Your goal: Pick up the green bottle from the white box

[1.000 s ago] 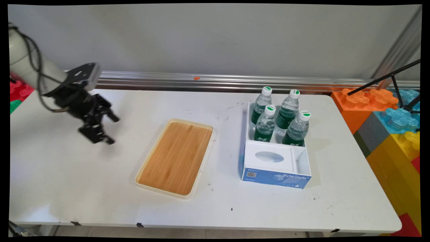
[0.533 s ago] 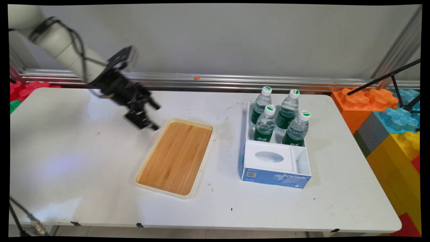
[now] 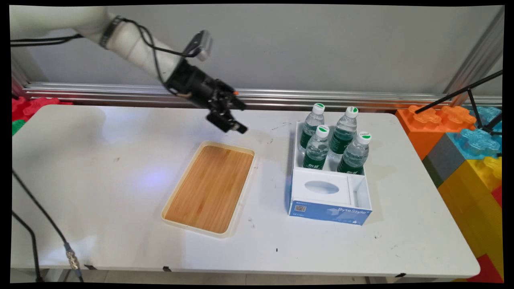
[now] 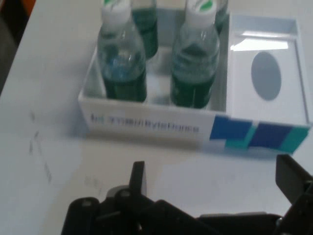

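The gripper (image 3: pixel 235 116) hung above the surface (image 3: pixel 100 168) just past the wooden tray (image 3: pixel 211 188), jaws spread and empty, facing the bottle box (image 4: pixel 161 129).

A matt wood-grain panel is seen in the tray (image 3: pixel 209 188) (cream plastic rim). Clear glossy plastic is shown by the bottles (image 3: pixel 317 148); smooth printed cardboard by the box (image 3: pixel 330 210).

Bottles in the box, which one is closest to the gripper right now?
The back-left bottle, at the box's far corner, on the side facing the gripper; the other three stand farther right or nearer.
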You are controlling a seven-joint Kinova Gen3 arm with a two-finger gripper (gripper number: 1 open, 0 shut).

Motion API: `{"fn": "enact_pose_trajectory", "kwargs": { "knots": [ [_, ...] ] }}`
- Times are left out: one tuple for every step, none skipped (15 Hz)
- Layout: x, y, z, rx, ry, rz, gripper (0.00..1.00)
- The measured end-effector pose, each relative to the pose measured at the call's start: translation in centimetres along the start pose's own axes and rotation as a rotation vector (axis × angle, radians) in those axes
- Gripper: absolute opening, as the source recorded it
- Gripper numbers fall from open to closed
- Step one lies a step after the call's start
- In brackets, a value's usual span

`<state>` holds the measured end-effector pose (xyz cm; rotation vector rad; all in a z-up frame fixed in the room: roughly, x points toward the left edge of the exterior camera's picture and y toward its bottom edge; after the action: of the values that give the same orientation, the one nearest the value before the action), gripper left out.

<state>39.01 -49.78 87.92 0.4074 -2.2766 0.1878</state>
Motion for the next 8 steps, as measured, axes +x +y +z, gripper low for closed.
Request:
{"fn": "enact_pose_trajectory", "kwargs": {
  "knots": [
    [0.3,-0.1,0.6,-0.011,0.010,0.008,1.00],
    [0.6,-0.3,1.4,-0.025,0.024,0.020,1.00],
    [1.0,-0.5,2.4,-0.039,0.038,0.033,1.00],
    [1.3,-0.6,3.4,-0.051,0.052,0.042,1.00],
    [1.6,-0.6,4.3,-0.061,0.063,0.050,1.00],
    [1.7,-0.6,4.9,-0.066,0.069,0.055,1.00],
    [1.9,-0.7,5.8,-0.074,0.079,0.062,1.00],
    [2.0,-0.7,6.4,-0.076,0.085,0.067,1.00]
  ]
}}
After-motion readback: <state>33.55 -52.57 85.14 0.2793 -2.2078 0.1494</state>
